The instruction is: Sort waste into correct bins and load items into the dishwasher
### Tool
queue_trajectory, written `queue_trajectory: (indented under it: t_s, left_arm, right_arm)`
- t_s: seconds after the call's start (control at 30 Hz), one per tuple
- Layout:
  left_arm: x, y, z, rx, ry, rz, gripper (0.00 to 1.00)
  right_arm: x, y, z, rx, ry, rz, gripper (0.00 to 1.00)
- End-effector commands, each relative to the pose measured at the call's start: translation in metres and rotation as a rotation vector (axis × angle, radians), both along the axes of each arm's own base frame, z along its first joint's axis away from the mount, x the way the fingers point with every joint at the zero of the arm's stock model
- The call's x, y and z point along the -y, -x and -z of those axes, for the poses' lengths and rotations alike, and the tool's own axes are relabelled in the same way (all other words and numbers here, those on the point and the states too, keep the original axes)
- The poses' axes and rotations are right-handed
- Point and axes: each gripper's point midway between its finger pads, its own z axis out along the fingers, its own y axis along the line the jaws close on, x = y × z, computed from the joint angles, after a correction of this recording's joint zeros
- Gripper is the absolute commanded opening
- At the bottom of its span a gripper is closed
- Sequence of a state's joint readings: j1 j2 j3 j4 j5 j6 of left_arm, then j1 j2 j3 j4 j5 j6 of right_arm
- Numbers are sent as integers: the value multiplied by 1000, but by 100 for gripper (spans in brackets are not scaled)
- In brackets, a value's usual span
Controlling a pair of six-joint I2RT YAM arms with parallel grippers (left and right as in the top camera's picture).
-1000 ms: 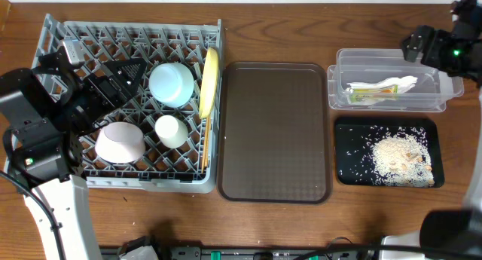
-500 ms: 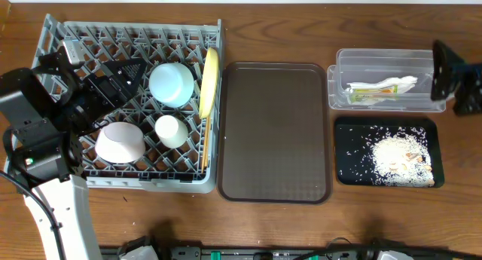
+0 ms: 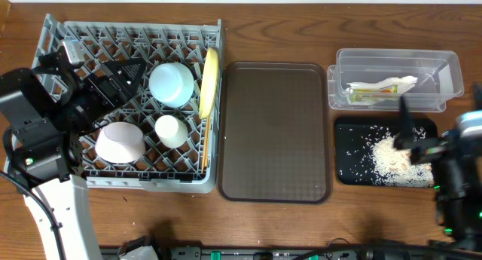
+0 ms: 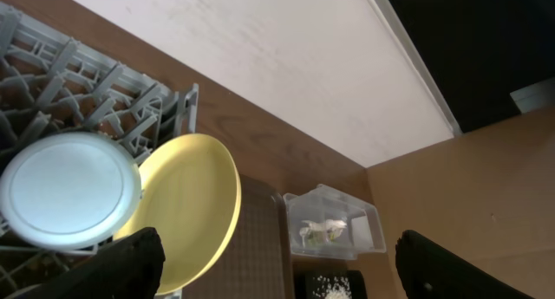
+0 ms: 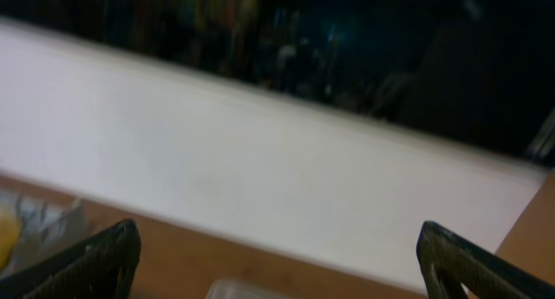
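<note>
Left claw (image 4: 279,269) spread above dish rack (image 3: 143,186); right claw (image 5: 277,266) spread.

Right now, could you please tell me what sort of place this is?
Probably a robot test bench staged for dish clearing: a wooden table, a grey dish rack and a brown serving tray.

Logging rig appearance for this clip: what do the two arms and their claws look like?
The left arm is made of boxy black housings above a white lower link, with a thin black cable beside it and a small green light. The right arm looks black and grey, but it is blurred. The left claw and right claw have dark, tapered fingertips.
</note>
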State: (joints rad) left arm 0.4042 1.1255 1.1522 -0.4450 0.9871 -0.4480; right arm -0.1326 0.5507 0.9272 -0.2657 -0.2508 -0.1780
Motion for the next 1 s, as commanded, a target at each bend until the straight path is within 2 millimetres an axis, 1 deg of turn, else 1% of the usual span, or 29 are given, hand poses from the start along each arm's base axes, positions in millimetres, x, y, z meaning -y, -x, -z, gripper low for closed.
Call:
queue_trajectory:
  t_s: [0.0, 0.03, 0.13, 0.2, 0.33, 0.4, 0.53, 0.73, 0.83, 0.97]
  left_arm:
    - [-3, 0, -4, 13, -12, -9, 88]
    - [-3, 0, -4, 13, -12, -9, 88]
    - [-3, 0, -4, 13, -12, -9, 88]
    - [-3, 0, -4, 13, -12, -9, 88]
    - [-3, 0, -4, 13, -12, -9, 88]
    - [-3, 0, -4, 13, -12, -9, 88]
    - [-3, 0, -4, 13, -12, -9, 88]
    - [-3, 0, -4, 13, -12, -9, 88]
    - [-3, 0, -4, 13, -12, -9, 88]
    - [-3, 0, -4, 13, -12, -9, 88]
  right_arm:
    - [-4, 2, 62, -33, 1, -11, 99]
    - [-4, 3, 80, -40, 1, -12, 99]
    - [-6, 4, 117, -42, 0, -20, 99]
    - [-8, 5, 137, -31, 2, -28, 99]
    - [-13, 6, 168, 15, 3, -47, 99]
    - [-15, 7, 181, 38, 6, -56, 99]
    - [-15, 6, 198, 41, -2, -61, 99]
    - [-15, 0, 233, -52, -11, -62, 99]
    - [-15, 0, 262, -165, -21, -61, 99]
    - [-15, 0, 262, -167, -43, -62, 99]
